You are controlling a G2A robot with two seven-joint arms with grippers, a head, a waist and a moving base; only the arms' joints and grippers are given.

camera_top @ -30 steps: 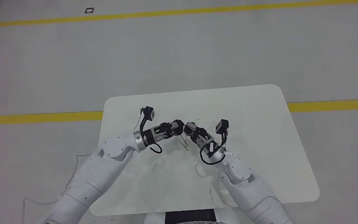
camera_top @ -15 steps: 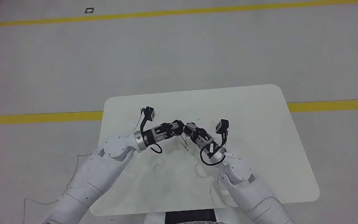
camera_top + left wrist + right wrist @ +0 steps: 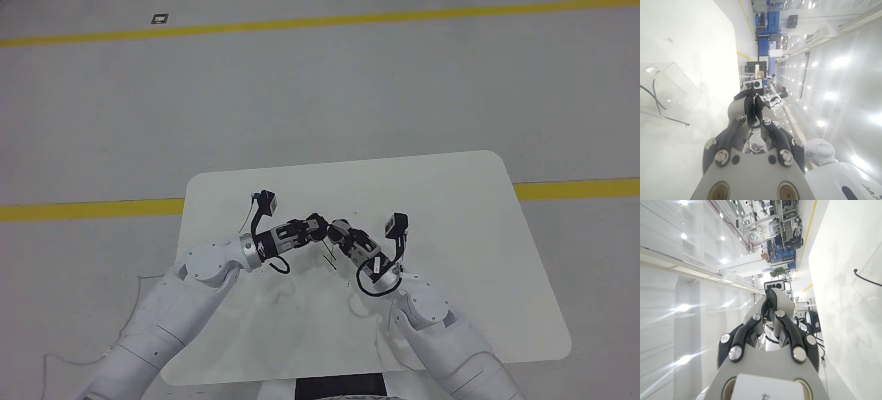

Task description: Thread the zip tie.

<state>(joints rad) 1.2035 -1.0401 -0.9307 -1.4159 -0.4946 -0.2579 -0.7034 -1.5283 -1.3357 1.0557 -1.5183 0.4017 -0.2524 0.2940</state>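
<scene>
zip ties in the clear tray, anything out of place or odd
One zip tie seems to poke out past the clear tray edge, its head over the table; other zip ties lie crossed inside. Nothing looks damaged or spilled.

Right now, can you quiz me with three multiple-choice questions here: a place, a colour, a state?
1. The left end effector and right end effector meet: A over the table middle, B at its corner, C off it.
2. The loose zip ties are: A red, B black, C yellow.
3. The right end effector is: A wide open, B shut, C gripping a cup.
1 A, they sit tip to tip mid-table; 2 B, black strips lie crossed; 3 B, its fingers press together.
</scene>
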